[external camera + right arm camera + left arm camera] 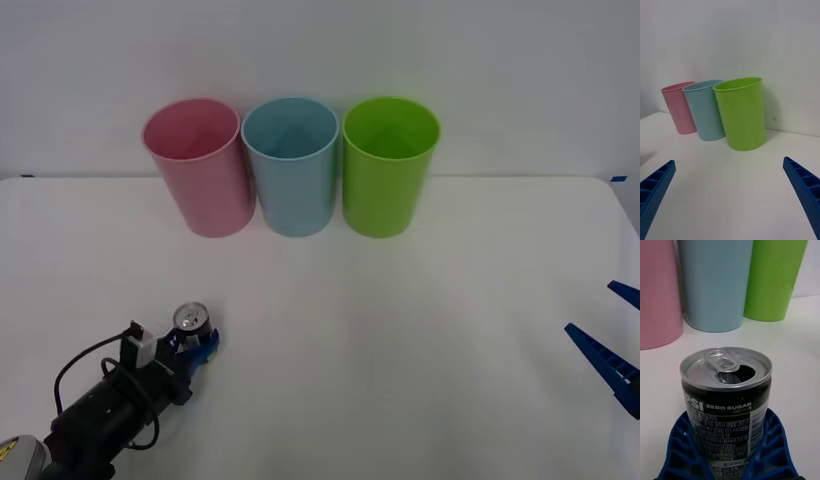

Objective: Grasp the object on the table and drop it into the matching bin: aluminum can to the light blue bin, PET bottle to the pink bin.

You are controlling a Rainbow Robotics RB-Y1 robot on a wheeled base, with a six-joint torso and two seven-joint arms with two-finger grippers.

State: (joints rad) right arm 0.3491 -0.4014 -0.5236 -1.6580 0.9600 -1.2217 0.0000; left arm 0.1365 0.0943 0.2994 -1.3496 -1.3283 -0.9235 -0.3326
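On the white tabletop (400, 330), the left pincer (197, 345) clamps the aluminum can (190, 320) well short of the light blue bin (292, 165); the right pincer (610, 335) rests apart.

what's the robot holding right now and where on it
The left pincer grips the aluminum can by its lower side walls; the right pincer holds nothing.

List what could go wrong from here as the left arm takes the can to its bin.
1. The aluminum can is open at the top, so any leftover liquid could spill if the left gripper tilts it.
2. The light blue bin stands tight between the pink bin and a lime green bin; a slightly off release could land in the wrong one.
3. The bins are tall, so a low carry might knock a rim.

The right gripper waits open at the table's right edge.
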